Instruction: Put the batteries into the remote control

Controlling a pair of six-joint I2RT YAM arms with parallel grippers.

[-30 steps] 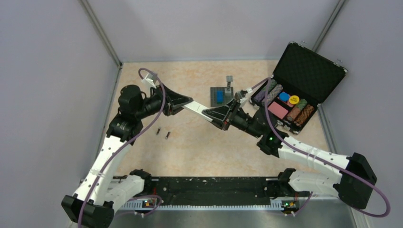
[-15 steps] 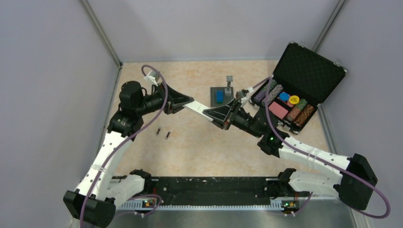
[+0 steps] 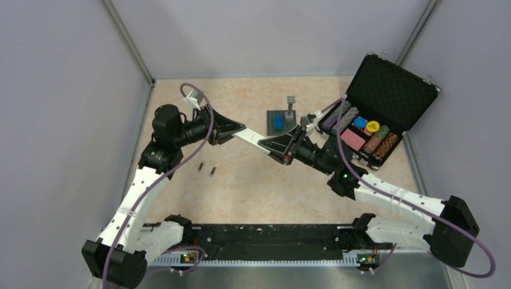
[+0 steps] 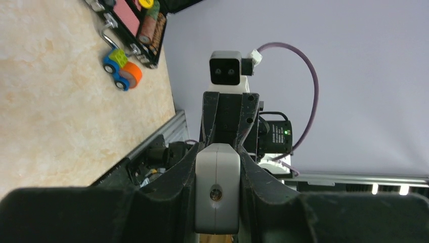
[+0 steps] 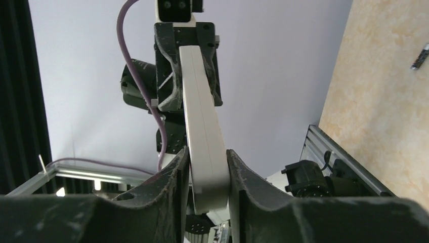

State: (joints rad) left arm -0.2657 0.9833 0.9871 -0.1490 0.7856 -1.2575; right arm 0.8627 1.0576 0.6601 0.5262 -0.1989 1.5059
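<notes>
The remote (image 3: 252, 137) hung in the air above the tabletop (image 3: 259, 186), held between the two arms and slanting from upper left to lower right in the top view. The left tool (image 3: 241, 130) was clamped on its left end and the right tool (image 3: 265, 142) on its right end, so only a short white stretch showed between them. In the left wrist view the remote's end face sat squeezed between the two dark fingers (image 4: 182, 174), with the right tool gripping the far end. The right wrist view showed the white bar on edge, pinched between that tool's fingers (image 5: 174, 177) and running up to the left tool. The two batteries (image 3: 213, 171) lay on the tabletop, near each other but not touching, on the base side of the left tool and well apart from the remote. An open case (image 3: 391, 90) of chips (image 3: 379, 141) stood at the right. A grey baseplate (image 3: 270, 114) with a blue block (image 3: 278, 122) lay just beyond the remote.
</notes>
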